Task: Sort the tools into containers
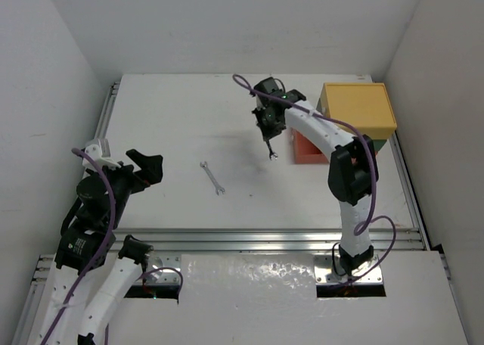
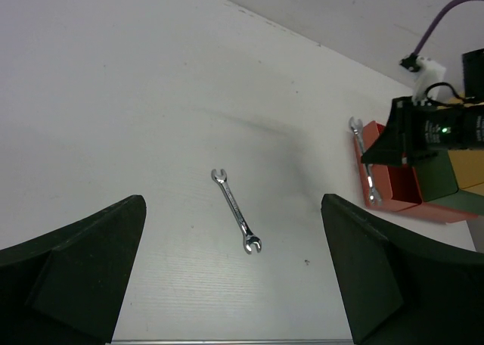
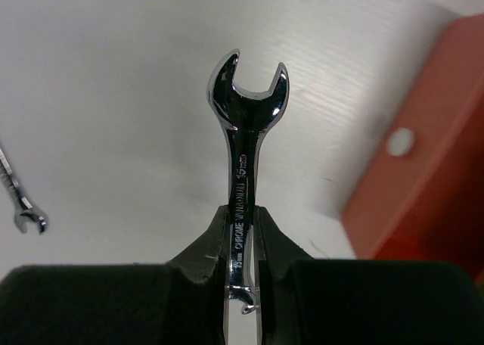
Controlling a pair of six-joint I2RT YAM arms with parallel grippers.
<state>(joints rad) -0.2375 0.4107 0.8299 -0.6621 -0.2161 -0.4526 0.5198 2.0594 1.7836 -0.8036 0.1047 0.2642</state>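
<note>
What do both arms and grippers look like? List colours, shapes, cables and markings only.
Left arm and right arm: white rounded links joined by black joint housings. A purple cable loops along each. Left gripper and right gripper: two black blocky fingers each. A green light glows on the right wrist. No markings are readable.

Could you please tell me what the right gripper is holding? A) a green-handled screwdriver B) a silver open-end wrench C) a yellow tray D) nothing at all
B: the right gripper is shut on the shaft of a silver wrench, its open end sticking out in front.
</note>
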